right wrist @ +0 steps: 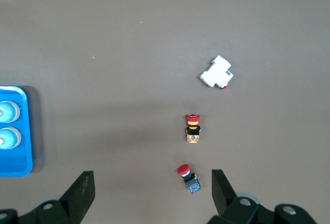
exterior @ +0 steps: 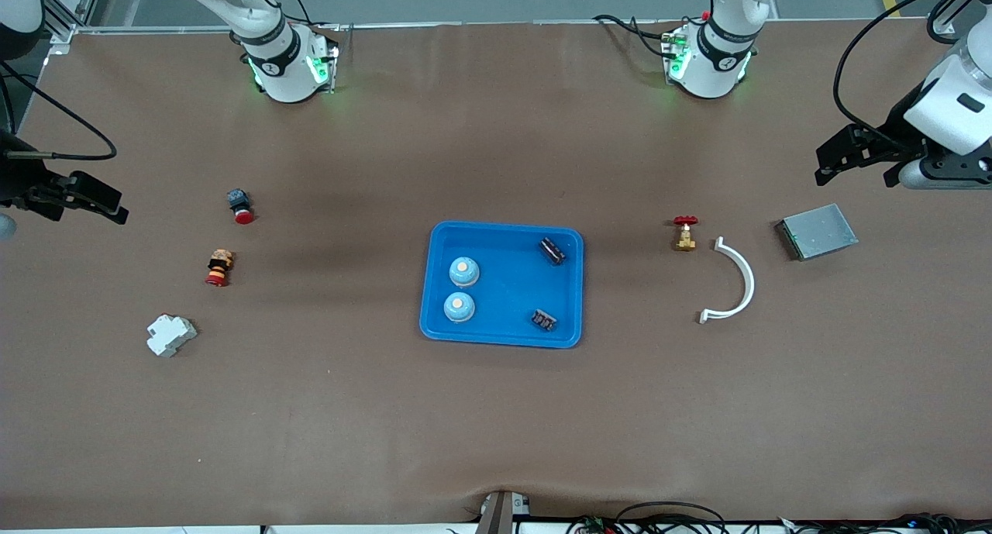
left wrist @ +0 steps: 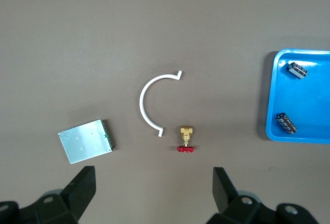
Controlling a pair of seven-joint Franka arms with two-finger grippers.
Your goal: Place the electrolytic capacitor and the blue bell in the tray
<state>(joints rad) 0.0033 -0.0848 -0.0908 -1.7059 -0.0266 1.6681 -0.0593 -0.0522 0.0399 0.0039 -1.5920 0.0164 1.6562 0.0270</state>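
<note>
The blue tray [exterior: 508, 228] lies mid-table. In it sit two blue bells [exterior: 463, 270] [exterior: 459, 307] at the right arm's end and two black electrolytic capacitors [exterior: 552, 250] [exterior: 544, 319] at the left arm's end. My left gripper [exterior: 860, 166] hangs open and empty over the table's left-arm end; its wrist view shows the tray [left wrist: 301, 105] edge with both capacitors [left wrist: 297, 69] [left wrist: 285, 123]. My right gripper [exterior: 77, 197] hangs open and empty over the right-arm end; its wrist view shows a tray [right wrist: 15, 170] corner and both bells [right wrist: 9, 112] [right wrist: 9, 138].
Toward the left arm's end lie a brass valve with a red handle [exterior: 685, 232], a white curved strip [exterior: 736, 282] and a grey metal box [exterior: 817, 231]. Toward the right arm's end lie two red push buttons [exterior: 240, 205] [exterior: 218, 267] and a white breaker [exterior: 170, 335].
</note>
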